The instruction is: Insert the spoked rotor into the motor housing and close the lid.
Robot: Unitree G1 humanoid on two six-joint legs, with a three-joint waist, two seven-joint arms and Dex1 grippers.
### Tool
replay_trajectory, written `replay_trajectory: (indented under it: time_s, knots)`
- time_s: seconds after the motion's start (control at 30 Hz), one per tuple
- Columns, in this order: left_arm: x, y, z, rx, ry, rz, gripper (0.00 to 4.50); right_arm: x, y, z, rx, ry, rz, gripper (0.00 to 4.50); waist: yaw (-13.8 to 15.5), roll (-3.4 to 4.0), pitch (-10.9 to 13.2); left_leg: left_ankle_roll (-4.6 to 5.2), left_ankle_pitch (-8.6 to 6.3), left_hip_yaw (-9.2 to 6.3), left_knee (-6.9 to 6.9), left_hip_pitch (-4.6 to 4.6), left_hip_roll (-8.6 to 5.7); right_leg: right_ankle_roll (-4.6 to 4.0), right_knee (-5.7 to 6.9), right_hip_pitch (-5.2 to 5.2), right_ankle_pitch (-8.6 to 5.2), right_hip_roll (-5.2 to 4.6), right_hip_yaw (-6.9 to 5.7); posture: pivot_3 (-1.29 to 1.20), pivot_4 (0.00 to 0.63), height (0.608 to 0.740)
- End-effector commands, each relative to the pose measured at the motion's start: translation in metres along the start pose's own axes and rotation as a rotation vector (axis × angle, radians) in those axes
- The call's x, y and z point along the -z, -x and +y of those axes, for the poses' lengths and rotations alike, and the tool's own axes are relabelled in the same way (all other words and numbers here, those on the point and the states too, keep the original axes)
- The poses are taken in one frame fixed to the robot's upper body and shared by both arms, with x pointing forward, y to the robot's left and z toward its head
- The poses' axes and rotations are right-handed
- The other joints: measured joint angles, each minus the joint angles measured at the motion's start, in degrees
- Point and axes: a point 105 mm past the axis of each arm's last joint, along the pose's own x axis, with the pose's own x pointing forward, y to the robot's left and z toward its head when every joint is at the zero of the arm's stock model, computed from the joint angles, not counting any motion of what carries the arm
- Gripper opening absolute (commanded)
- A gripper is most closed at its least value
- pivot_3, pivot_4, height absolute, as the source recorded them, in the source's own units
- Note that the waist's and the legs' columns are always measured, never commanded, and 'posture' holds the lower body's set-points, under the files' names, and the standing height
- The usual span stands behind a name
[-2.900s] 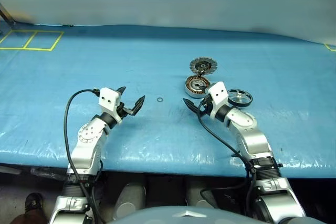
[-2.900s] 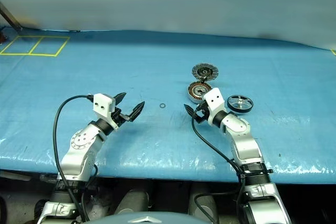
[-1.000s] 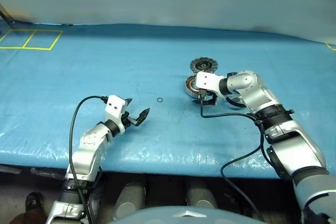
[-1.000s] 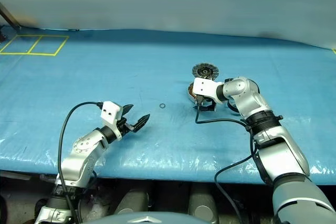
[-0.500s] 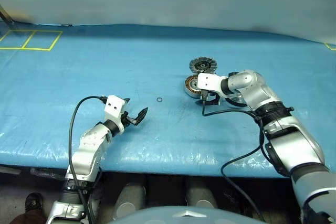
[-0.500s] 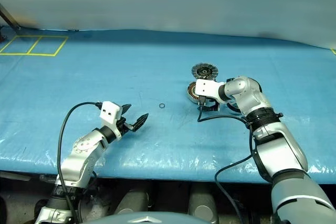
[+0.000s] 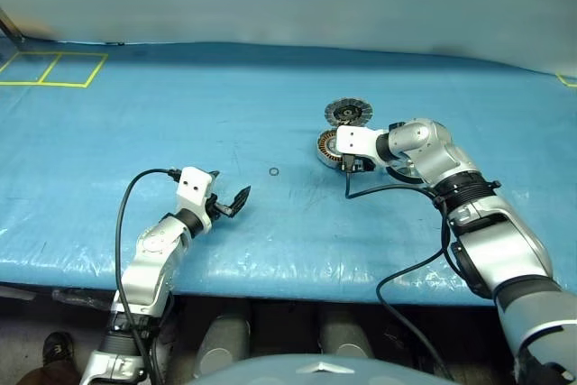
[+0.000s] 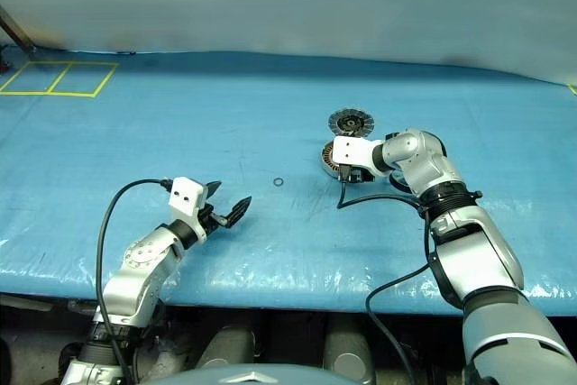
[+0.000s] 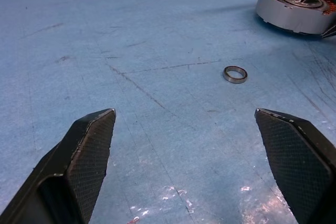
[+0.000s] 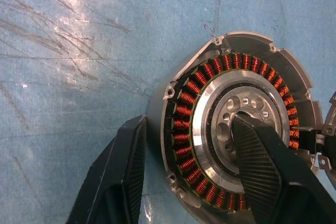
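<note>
Your whole workspace is the blue tarp-covered table (image 7: 180, 105), with yellow tape squares (image 7: 50, 68) marked at its far left corner. Everything that matters sits right of centre.

Your right arm reaches in from the right with a black cable (image 7: 397, 188) looping off its wrist. The right gripper (image 10: 186, 177) is tilted down over the motor housing (image 10: 239, 129), and the wrist view shows you how it stands: one finger (image 10: 123, 177) is outside the housing's near wall, over bare tarp, and the other finger (image 10: 262, 166) lies across the silver centre, so the ring of copper windings sits between them. The jaws are partly open and straddle that wall; you cannot tell from here whether the pads are touching metal, and nothing is lifted.

The lid (image 7: 348, 114) stands open on its hinge just beyond the housing, its toothed rim close to the housing's far edge. The spoked rotor (image 7: 410, 171) is just right of the housing, mostly hidden behind your right forearm (you only get a sliver of its black rim).

Your left gripper (image 9: 202, 166) hovers low over the tarp well to the left, jaws spread wide and holding nothing. Ahead of it, between it and the housing, lies a small metal ring (image 9: 234, 74).
</note>
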Motion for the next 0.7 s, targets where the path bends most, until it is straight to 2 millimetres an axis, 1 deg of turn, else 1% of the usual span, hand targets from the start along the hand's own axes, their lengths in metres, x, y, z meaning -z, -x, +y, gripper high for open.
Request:
replay_trajectory:
  time_s: [0.03,0.1,0.17,0.2,0.3,0.43,0.7]
  knots:
    - [-0.020,0.002,0.002,-0.006,-0.043,-0.073,4.50,-0.002,-0.004,0.009,-0.021,0.016,-0.010,2.12,0.01,0.00,0.00,0.00,0.00,0.00,0.00,0.00,0.00,0.01,0.00,0.00,0.00,0.00,0.00,0.00,0.150,0.740]
    - [-0.021,0.003,0.003,-0.008,-0.048,-0.074,4.50,-0.009,-0.003,0.010,0.004,0.034,-0.044,2.12,0.06,-0.01,-0.01,0.00,0.00,-0.01,0.01,0.00,0.00,0.01,0.00,0.01,0.00,0.00,0.00,0.00,0.150,0.740]
    - [-0.021,0.004,0.004,-0.011,-0.051,-0.071,4.50,-0.017,-0.002,0.018,0.013,0.051,-0.088,2.12,0.01,0.00,-0.01,0.00,0.00,-0.02,0.00,0.00,0.00,0.00,0.00,0.00,0.00,0.01,0.00,0.00,0.150,0.740]
    - [-0.021,0.005,0.004,-0.013,-0.053,-0.069,4.50,-0.022,-0.001,0.023,0.013,0.051,-0.114,2.12,0.00,0.00,-0.01,0.00,0.00,-0.03,-0.03,-0.01,0.01,-0.01,-0.01,-0.01,-0.01,0.01,0.00,0.00,0.150,0.740]
    - [-0.019,0.006,0.006,-0.017,-0.057,-0.059,4.50,-0.039,0.000,0.051,-0.011,0.053,-0.196,2.12,0.02,0.00,-0.02,0.01,-0.01,-0.05,-0.05,-0.03,0.02,-0.01,-0.01,-0.03,-0.03,0.02,0.00,0.00,0.150,0.740]
    - [-0.018,0.006,0.006,-0.013,-0.062,-0.050,4.50,-0.051,-0.001,0.076,-0.018,0.041,-0.228,2.12,0.02,0.00,-0.02,0.02,-0.02,-0.02,0.00,0.00,0.03,0.12,0.00,-0.01,-0.10,0.01,0.00,0.00,0.150,0.740]
    - [-0.017,0.004,0.005,0.001,-0.070,-0.037,4.50,-0.073,-0.002,0.105,-0.013,-0.016,-0.280,2.12,0.12,-0.01,-0.03,0.00,-0.01,-0.04,0.17,0.01,0.03,0.13,0.05,0.07,-0.10,0.02,-0.02,0.00,0.150,0.740]
